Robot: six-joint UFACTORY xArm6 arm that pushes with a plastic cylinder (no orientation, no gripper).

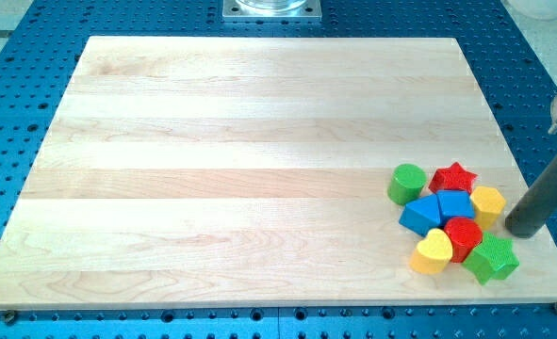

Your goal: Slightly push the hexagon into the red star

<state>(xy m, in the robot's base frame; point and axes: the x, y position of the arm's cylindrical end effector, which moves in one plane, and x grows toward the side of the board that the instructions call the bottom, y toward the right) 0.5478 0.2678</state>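
The red star (453, 177) lies at the top of a tight cluster at the board's lower right. A yellow block (488, 202) that looks like a hexagon sits just below and right of it, close to or touching it. A red many-sided block (463, 235), whose exact shape I cannot make out, sits lower in the cluster. My tip (520, 231) is just to the right of the yellow block and slightly below it, a small gap apart. The rod slants up to the view's right edge.
The cluster also holds a green cylinder (407, 183) at its left, two blue blocks (424, 215) (455, 204) in the middle, a yellow heart (434, 252) and a green star (492, 259) at the bottom. The wooden board's right edge (532, 193) runs just beyond my tip.
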